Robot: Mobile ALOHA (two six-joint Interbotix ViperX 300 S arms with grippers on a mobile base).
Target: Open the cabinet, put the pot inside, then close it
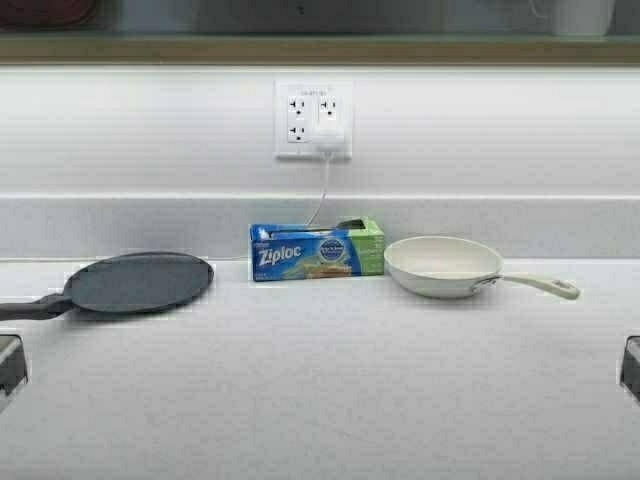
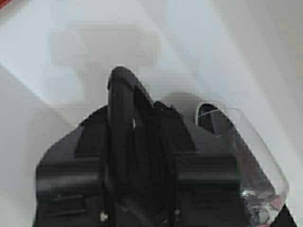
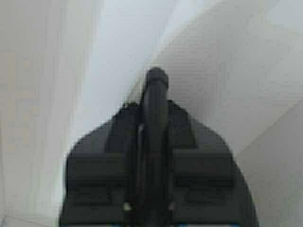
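On the white counter [image 1: 320, 400], a Ziploc box [image 1: 316, 250] sits at twelve o'clock, a griddle pan [image 1: 135, 282] at ten, a white frying pan [image 1: 445, 266] at two. My left gripper [image 2: 124, 82] and right gripper [image 3: 156, 80] are each closed on a dark thing.

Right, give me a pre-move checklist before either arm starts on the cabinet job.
1. Pot in view: not ok. The counter shows only a flat dark griddle pan, a Ziploc box and a white frying pan.
2. Cabinet doors and handles in view: not ok, none show in any view.
3. Left gripper empty: not ok, a dark thing is between its fingers.
4. Right gripper empty: not ok, it holds a thin dark thing.
5. Arms parked: not ok, both are moving; just their edges show at the high view's lower corners.
6. Charger cord from the wall outlet out of the way: cannot tell.
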